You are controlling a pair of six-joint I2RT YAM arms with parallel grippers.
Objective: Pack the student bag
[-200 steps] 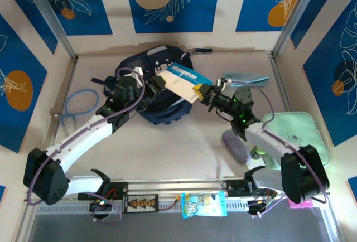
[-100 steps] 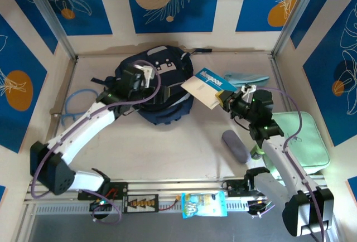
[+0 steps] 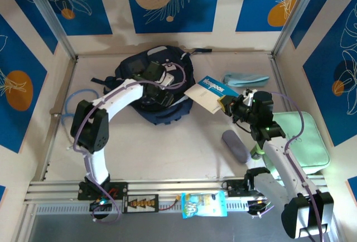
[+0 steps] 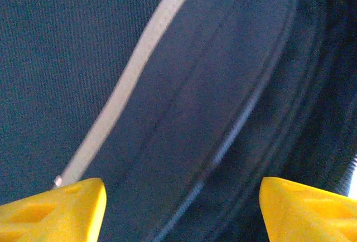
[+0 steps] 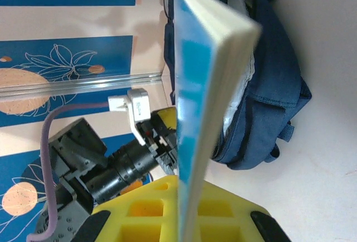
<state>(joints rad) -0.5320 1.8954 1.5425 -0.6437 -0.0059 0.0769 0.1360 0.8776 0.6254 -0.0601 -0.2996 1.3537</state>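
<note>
Fingers (image 4: 53, 208) of my left gripper (image 4: 181, 214) stand spread wide, nothing between them, close over the navy fabric of the student bag (image 4: 83, 58). A grey trim stripe (image 4: 128, 80) crosses the wrist view from 7 o'clock to 1 o'clock, with a zip line running beside it. On my right gripper (image 5: 187, 197) the fingers are pressed onto a blue-and-white book (image 5: 195, 102), pinching it by one end; it shows edge-on. From above, the student bag (image 3: 129, 64) lies flat at 12 o'clock on the table (image 3: 167, 147), near the far wall, slightly toward 11. It is slumped and nearly round, so its long axis is hard to fix. Best reading is 12 to 6, pale-patch end toward the wall, rounded end toward my bases. Straps trail off at 9 o'clock and 1 o'clock. My left arm lies across its middle. The book (image 3: 207, 90) sticks out from the right gripper (image 3: 226, 103) toward 10 o'clock, free corner just beside the bag's 3 o'clock edge; touching or not, I cannot tell.
</note>
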